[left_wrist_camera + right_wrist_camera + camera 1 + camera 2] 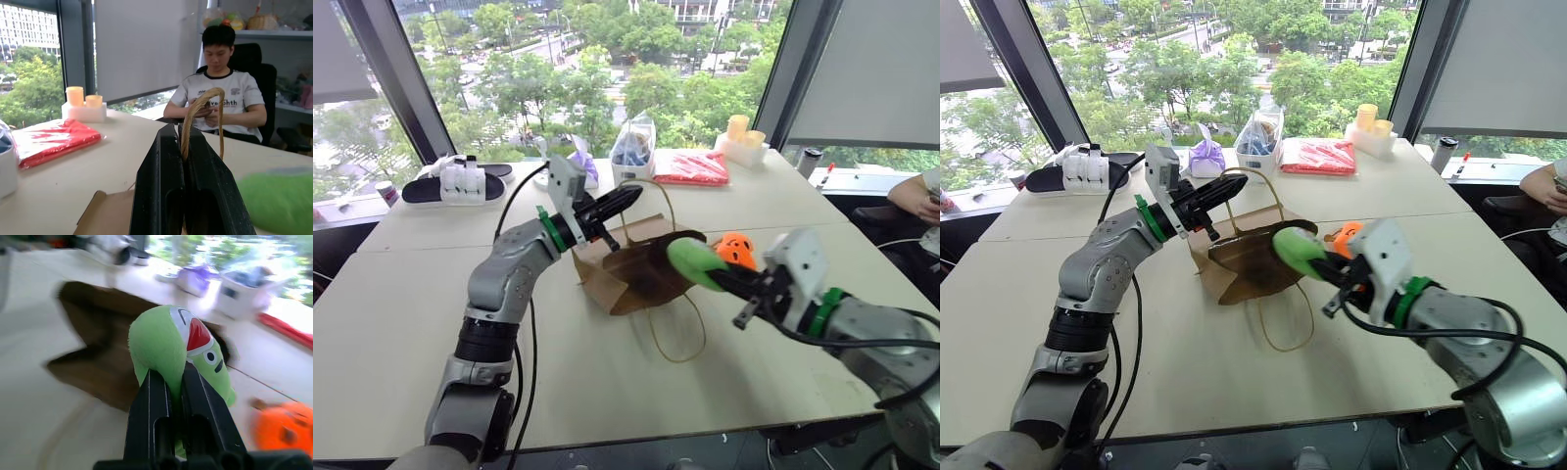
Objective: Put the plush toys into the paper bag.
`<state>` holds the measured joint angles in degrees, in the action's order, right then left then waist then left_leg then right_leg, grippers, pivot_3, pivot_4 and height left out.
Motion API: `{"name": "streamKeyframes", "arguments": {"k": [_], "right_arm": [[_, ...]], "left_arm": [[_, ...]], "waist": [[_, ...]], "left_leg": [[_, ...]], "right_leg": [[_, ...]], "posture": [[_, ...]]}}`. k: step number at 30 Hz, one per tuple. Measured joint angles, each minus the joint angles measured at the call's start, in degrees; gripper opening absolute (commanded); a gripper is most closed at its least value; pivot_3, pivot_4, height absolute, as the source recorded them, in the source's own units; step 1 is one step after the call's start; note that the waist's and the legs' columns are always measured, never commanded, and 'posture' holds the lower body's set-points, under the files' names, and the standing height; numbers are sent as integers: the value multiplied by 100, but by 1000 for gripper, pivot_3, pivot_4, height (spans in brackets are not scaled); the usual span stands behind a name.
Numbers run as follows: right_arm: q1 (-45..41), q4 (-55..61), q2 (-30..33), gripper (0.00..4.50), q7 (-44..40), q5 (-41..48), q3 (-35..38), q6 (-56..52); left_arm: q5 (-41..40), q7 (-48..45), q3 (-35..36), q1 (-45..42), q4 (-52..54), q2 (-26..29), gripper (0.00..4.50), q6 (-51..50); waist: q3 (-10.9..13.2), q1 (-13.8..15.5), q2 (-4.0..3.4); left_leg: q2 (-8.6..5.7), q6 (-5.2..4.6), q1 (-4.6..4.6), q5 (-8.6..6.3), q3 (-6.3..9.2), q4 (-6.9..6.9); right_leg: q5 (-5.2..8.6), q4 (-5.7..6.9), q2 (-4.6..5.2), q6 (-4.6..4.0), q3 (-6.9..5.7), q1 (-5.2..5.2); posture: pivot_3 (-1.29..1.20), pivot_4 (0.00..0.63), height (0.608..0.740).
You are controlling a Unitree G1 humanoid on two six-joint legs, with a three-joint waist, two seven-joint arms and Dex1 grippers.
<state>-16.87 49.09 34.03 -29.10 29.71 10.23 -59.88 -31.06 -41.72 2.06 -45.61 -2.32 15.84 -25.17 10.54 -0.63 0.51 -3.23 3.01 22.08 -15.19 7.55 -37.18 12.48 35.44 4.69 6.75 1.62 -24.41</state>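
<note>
The brown paper bag [625, 272] lies mid-table, its mouth facing my right arm. My left gripper [625, 200] is shut on one of its loop handles [200, 105] and holds that side of the mouth up. The other handle [677, 338] lies slack on the table. My right gripper [722, 278] is shut on the light green plush toy [693, 260], held in the air just in front of the bag's mouth. Its red-and-white patch [196, 335] faces my right wrist camera. The orange plush toy [736, 249] rests on the table just behind the green one.
Along the far edge stand clear plastic bags [634, 147], a purple pouch [1206, 157], a red packet [693, 168], a white box with yellow cups [741, 142] and a pair of black sandals with white straps. A person [222, 93] sits at the table's right side.
</note>
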Motion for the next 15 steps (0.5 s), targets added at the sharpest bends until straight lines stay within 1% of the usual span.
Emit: {"name": "streamKeyframes", "arguments": {"k": [2, 4, 8, 12, 15], "right_arm": [[-170, -298, -286, 63, 202, -137, -655, 97], [-302, -634, -402, 63, 309, -311, -1119, 300], [-558, -1370, -652, 63, 441, -730, -1624, 832], [-1417, -3025, -1078, 63, 472, -1486, -2319, 1840], [-1687, -3773, -1307, 1092, 380, -1743, -2478, 2386]], "left_arm": [[-8, -7, -3, -3, -12, -22, 0, -47], [-42, -28, -10, -11, -11, -38, 0, -74], [-133, -47, -6, -9, 18, -40, 0, -198], [-383, -186, -73, 92, 360, -10, 0, -562], [-403, -122, -74, 108, 450, -13, 0, -587]], "waist": [[0, -8, 0], [0, -7, 0], [0, -7, -1], [1, -60, -2], [1, -34, -2]], "left_leg": [[0, 0, 0, 0, -1, 0], [0, 0, 0, 0, 0, 0], [-1, 1, 0, 0, 0, 1], [3, 1, -7, 1, -4, 6], [1, 2, -5, 1, 2, 9]], "right_leg": [[0, 0, 0, 0, 0, 0], [0, 0, 0, 0, 0, -1], [0, 0, 0, 0, 0, -2], [-2, 4, -2, -3, 0, -4], [-2, 10, -2, -4, -1, -7]], "posture": [[0, 150, 740], [0, 150, 740], [0, 150, 740], [0, 150, 740], [0, 150, 740]]}}
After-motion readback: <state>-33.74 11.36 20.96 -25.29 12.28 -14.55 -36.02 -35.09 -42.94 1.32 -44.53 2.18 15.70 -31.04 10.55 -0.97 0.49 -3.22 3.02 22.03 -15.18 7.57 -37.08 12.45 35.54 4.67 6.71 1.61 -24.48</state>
